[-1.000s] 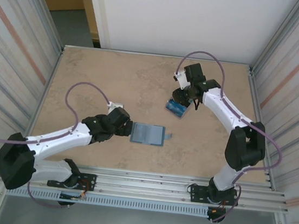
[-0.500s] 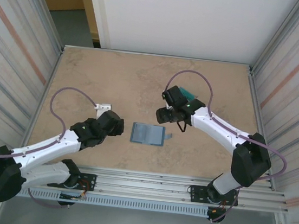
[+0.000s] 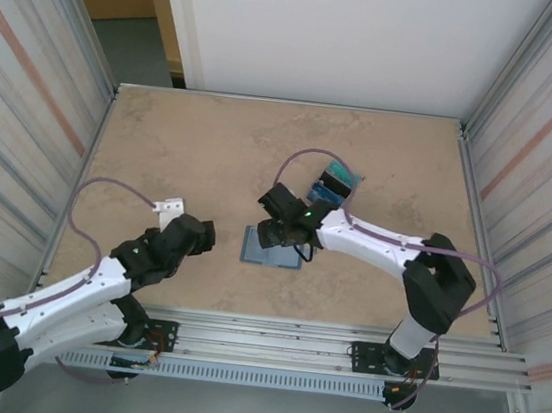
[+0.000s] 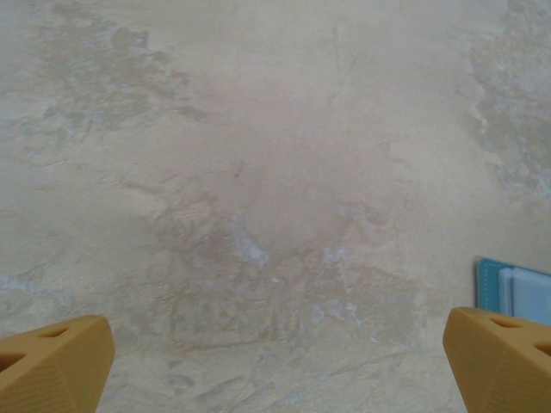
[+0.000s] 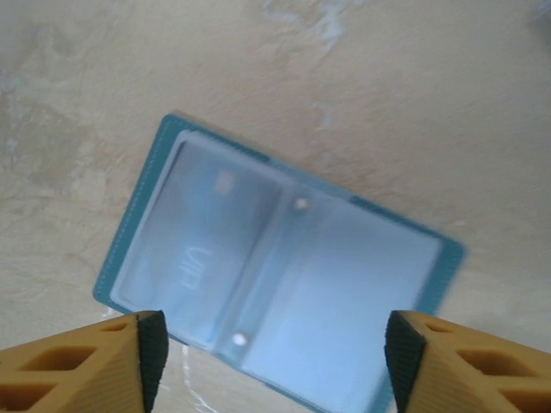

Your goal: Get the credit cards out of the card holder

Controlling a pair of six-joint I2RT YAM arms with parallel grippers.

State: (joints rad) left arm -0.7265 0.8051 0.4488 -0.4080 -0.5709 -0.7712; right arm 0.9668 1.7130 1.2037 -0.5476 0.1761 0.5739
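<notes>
The table (image 4: 258, 172) is a smooth, matt slab with a mottled beige stone look. The card holder (image 5: 275, 275) has a matt teal rim and 2 pale, faintly shiny, plastic-looking sleeves with small studs. The fingers (image 5: 69, 366) are matt orange plastic with ribbed black pads (image 5: 153, 348). The arms (image 3: 372, 244) wear glossy white shells; the rails (image 3: 271, 332) are bare metal.

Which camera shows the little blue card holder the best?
The right wrist view: the card holder lies open, big and close, both pale panels showing. From the top external view it is small, partly under the right gripper. The left wrist view catches a corner.
</notes>
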